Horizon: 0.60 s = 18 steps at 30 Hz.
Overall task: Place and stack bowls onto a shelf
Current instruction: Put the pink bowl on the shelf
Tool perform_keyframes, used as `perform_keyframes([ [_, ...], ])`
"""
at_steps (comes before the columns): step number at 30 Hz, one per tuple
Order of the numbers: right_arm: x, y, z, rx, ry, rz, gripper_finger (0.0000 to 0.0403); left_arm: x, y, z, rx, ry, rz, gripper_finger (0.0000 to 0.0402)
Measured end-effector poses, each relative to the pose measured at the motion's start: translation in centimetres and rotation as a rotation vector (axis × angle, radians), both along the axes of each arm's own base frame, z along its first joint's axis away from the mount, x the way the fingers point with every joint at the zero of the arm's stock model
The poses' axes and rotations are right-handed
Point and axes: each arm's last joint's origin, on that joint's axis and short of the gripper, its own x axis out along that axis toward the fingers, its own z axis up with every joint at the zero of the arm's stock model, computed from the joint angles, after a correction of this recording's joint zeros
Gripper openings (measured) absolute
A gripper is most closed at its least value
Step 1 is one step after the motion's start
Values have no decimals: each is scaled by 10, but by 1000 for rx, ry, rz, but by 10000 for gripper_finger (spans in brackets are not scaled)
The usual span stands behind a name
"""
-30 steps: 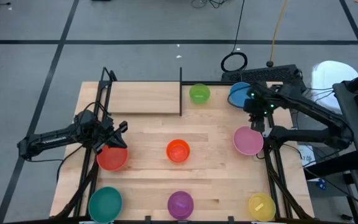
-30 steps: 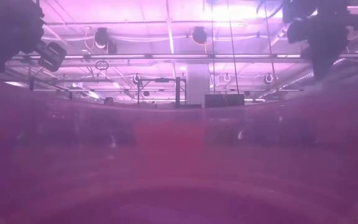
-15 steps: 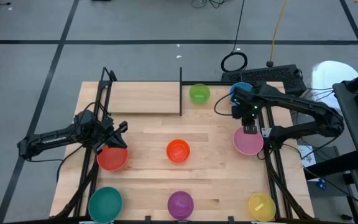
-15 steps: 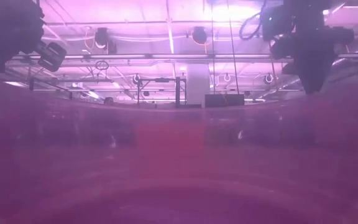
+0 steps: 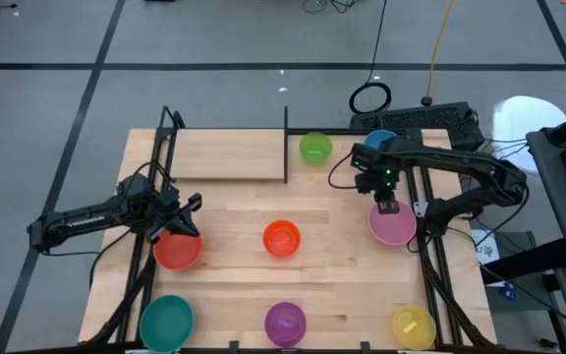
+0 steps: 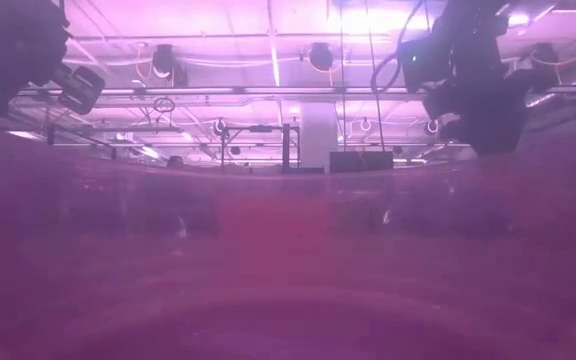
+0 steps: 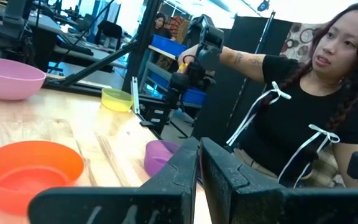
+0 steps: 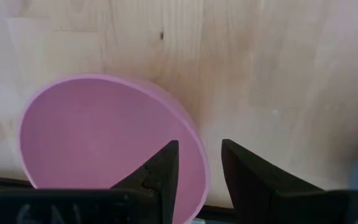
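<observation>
Grey tiled floor surrounded a pale wooden tabletop [image 5: 342,246], with a narrower pale wooden shelf board on thin black rods [image 5: 226,155] at its far left corner. Eight small round plastic bowls sat on the tabletop, one of each colour, none on the shelf: lime green bowl [image 5: 314,147] just beside the shelf's end, blue bowl [image 5: 378,141] partly hidden under the right arm, pink bowl [image 5: 392,223] near the right edge, red bowl [image 5: 177,248] near the left edge, orange bowl [image 5: 281,238] mid-table, then teal bowl [image 5: 167,319], purple bowl [image 5: 285,321] and yellow bowl [image 5: 413,325] along the near edge. Right gripper [image 8: 197,167] hung over the pink bowl's rim, jaws apart, one finger above the inside and one above the table outside; contact with the rim couldn't be told, nothing gripped. Left gripper [image 7: 199,163] sat well above the red bowl's far rim, fingers almost together with a thin gap; they weren't pinching the rim. One person in a black top [image 7: 309,124] was visible beyond the table in the left wrist view.
</observation>
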Motion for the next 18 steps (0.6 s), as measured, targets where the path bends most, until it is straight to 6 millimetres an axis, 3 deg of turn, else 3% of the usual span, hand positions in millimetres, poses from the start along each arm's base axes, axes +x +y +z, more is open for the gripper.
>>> perform_keyframes([
  [8, 0, 0, -10, 24, 29, 26, 114, 0, 0, 0, -17, 13, -2, 24],
  [18, -15, 9, -58, 53, 34, 42, 114, 0, 0, 0, -17, 13, -2, 24],
])
